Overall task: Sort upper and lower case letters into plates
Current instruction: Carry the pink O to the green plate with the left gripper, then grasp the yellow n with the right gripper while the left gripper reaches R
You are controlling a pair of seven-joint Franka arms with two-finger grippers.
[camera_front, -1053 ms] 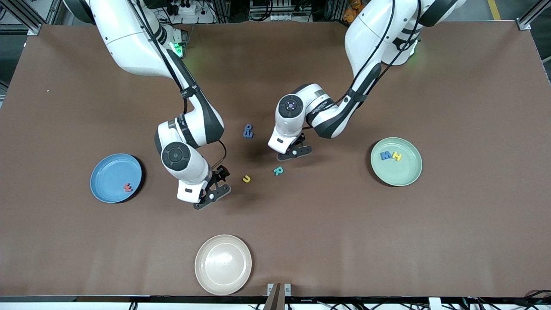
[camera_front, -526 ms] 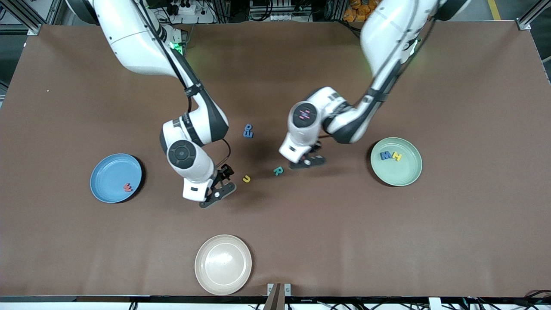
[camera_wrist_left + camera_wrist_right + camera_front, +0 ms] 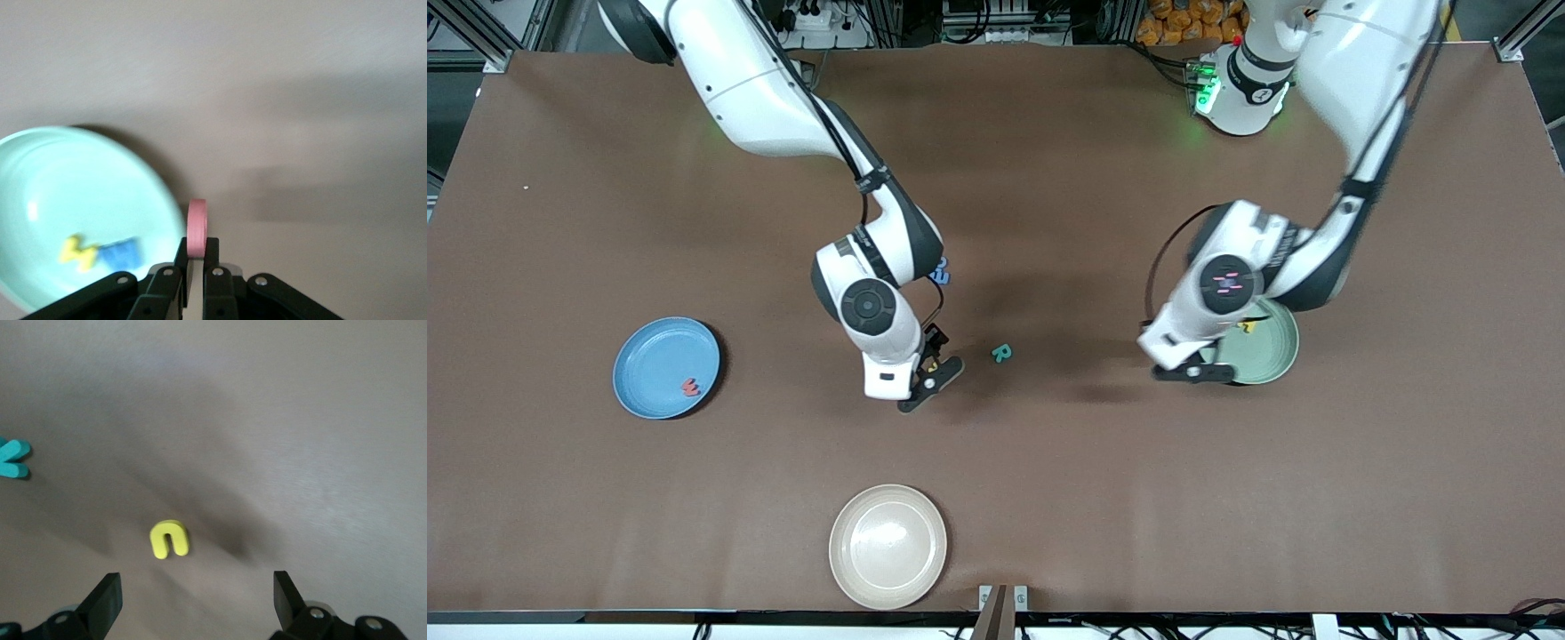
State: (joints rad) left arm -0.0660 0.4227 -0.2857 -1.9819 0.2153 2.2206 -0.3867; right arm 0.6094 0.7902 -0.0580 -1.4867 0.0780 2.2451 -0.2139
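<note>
Front view, scanning from the right arm's end of the table: you have three plates in all. First the blue plate (image 3: pixel 665 367), with one letter in it, the red w (image 3: pixel 691 387). Next the beige plate (image 3: pixel 887 546), nearest the camera, holding nothing.

Right gripper (image 3: pixel 930 372) is over the yellow u (image 3: pixel 169 539); in the right wrist view you see its fingers (image 3: pixel 103 603) spread wide with the u between them and clear of both, lying flat on the table (image 3: pixel 1049 480). In the front view the gripper covers most of the u.

Two blue letters peek out beside the right arm's wrist, farther from the camera than the u; you can't read them. The teal R (image 3: pixel 1001 353) lies loose on the table between the two grippers, just beside the right one.

Left gripper (image 3: pixel 1193 372) is over the edge of the pale green plate (image 3: pixel 1263 351) on the side toward the R. In the left wrist view its fingers are pinched on a thin pink letter (image 3: pixel 197 228), seen edge-on, so you can't read which one. In that plate you count two letters: a yellow one (image 3: pixel 78 252) and a blue one (image 3: pixel 121 254) touching it, both too blurred to read.

Letters you can count: eight. No brand or label text is readable.
</note>
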